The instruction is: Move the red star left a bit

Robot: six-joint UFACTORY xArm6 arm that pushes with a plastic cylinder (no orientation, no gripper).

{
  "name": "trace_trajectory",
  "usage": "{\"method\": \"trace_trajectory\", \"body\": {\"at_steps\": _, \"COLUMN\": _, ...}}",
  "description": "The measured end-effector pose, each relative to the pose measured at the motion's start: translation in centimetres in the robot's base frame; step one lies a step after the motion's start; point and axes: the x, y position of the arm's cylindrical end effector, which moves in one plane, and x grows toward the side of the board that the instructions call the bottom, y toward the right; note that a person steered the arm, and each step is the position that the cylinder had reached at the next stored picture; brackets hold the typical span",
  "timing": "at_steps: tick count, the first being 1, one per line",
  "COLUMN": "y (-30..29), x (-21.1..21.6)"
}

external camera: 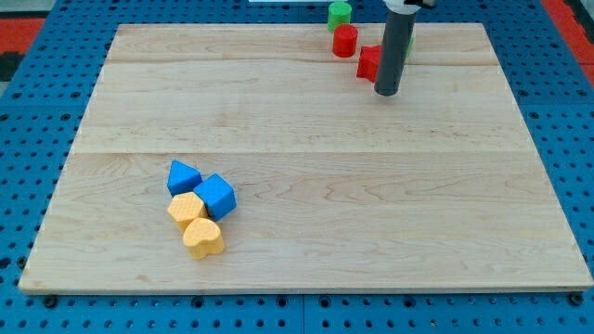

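- Pale wooden board on a blue perforated table, filling most of the view.
- Dark rod coming down from the view's top edge, right of centre; my tip resting on the board near its top edge. No gripper or hand on this arm, so nothing to spread, press together or pinch.
- Red star just to the view's left of the rod, partly hidden behind it; touching the rod or only beside it: cannot tell. Star outline only partly made out.
- Red cylinder to the upper left of the red star, near it but apart, close to the board's top edge.
- Green cylinder above the red cylinder, at or just past the board's top edge.
- Sliver of green visible at the rod's right side; shape hidden.
- Cluster of four blocks in the board's lower-left part, well apart from my tip: blue triangular block at the upper left, blue cube just to its lower right, yellow hexagonal block below, and yellow heart-shaped block lowest, each touching its neighbour.
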Motion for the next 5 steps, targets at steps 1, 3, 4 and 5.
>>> {"method": "trace_trajectory", "body": {"at_steps": 1, "y": 1.2, "x": -0.7}}
{"method": "trace_trajectory", "body": {"at_steps": 3, "y": 3.8, "x": -4.9}}
{"method": "trace_trajectory", "body": {"at_steps": 4, "y": 0.3, "x": -4.3}}
{"method": "trace_trajectory", "body": {"at_steps": 5, "y": -10.1, "x": -3.2}}
